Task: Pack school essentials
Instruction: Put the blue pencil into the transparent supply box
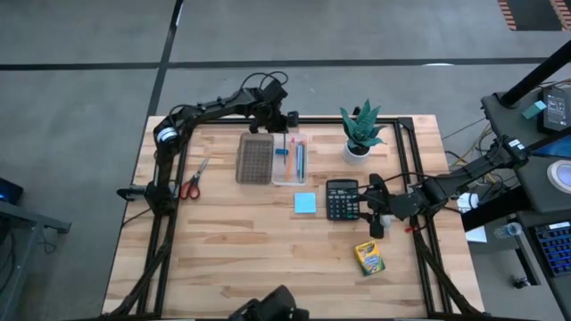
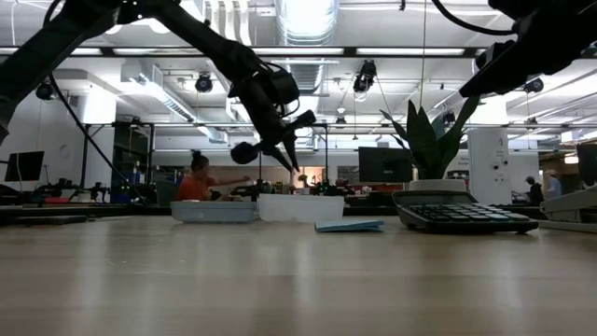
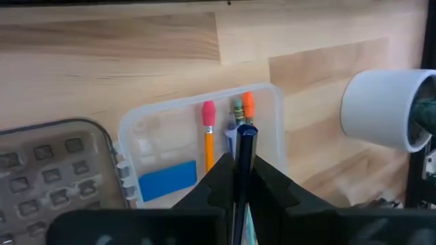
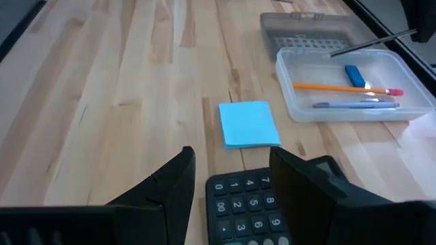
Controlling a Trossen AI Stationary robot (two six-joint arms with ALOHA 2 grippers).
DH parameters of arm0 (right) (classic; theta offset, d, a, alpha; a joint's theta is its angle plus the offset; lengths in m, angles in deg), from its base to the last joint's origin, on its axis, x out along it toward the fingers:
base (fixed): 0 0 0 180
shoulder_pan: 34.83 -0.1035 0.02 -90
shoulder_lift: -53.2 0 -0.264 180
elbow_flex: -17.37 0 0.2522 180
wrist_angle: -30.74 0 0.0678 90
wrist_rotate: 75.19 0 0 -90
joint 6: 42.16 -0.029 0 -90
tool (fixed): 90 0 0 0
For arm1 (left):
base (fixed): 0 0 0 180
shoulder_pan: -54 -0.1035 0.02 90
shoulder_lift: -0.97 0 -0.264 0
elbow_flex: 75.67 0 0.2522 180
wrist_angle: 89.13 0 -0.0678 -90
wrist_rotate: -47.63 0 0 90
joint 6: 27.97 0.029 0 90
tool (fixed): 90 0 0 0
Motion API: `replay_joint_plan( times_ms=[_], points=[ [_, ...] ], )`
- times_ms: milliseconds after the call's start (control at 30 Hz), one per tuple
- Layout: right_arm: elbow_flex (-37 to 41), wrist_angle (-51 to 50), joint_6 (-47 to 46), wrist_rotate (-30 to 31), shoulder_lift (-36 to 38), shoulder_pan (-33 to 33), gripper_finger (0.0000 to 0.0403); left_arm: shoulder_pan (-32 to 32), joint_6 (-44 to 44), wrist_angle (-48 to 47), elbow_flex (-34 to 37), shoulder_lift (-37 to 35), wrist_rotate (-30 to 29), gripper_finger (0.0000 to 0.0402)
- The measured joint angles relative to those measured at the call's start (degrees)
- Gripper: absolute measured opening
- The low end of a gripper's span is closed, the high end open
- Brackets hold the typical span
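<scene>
My left gripper [image 3: 242, 170] [image 1: 284, 127] hovers over the open clear case [image 3: 158, 126] [image 1: 289, 160] near the table's far edge, shut on a thin dark pen [image 3: 245, 139]. In the case lie an orange pencil [image 3: 208, 139], a blue eraser [image 3: 167, 180] and another pencil or pen [image 3: 238, 111]. The case's grey lid [image 1: 254, 159] lies flat beside it. My right gripper [image 4: 231, 170] [image 1: 376, 217] is open and stands over the calculator [image 4: 252, 211]. On the table lie the light-blue sticky pad [image 1: 305, 203], the red-handled scissors [image 1: 192, 181] and the crayon box [image 1: 368, 259]. My left gripper pinches the dark pen's shaft [image 3: 243, 155] between its two fingers. The pen runs along the fingers, and its free end [image 3: 246, 129] sticks out past the fingertips, slanting down toward the case. It is lifted clear above the case [image 4: 354, 85].
A potted plant in a white pot [image 1: 359, 134] stands right of the case, close to my left gripper. The calculator [image 1: 342, 198] lies between the sticky pad and my right gripper. Bare wood shows across the near half of the table [image 1: 268, 259]. People sit in the room beyond.
</scene>
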Motion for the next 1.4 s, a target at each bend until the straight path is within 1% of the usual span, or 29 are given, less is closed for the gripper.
replay_joint_plan(
  times_ms=[200,467,800,967,1133,1233,1400],
  points=[
    [0.0,0.4,0.6,0.0,0.0,0.0,0.0178,0.1,1.4,0.0,0.4,1.3,-0.1,0.0011],
    [0.0,0.5,1.0,0.1,0.0,0.0,0.0178,0.4,1.9,2.1,0.8,1.5,-0.2,0.0012],
    [0.0,0.5,1.1,0.1,0.0,0.0,0.0178,0.9,1.9,1.9,1.2,1.5,-0.2,0.0013],
    [0.0,0.5,1.1,0.1,0.0,0.0,0.0178,1.5,4.1,1.9,1.2,1.5,-0.2,0.0013],
    [0.0,0.5,1.5,0.2,0.0,0.0,0.0178,1.8,4.4,1.9,1.2,1.5,-0.2,0.0015],
    [0.0,0.5,1.5,0.2,0.0,0.0,0.0178,1.9,4.4,1.9,1.2,1.5,-0.2,0.0031],
    [0.0,0.5,1.5,0.2,0.0,0.0,0.0178,1.8,4.4,1.9,1.2,1.5,-0.2,0.0083]
  ],
)
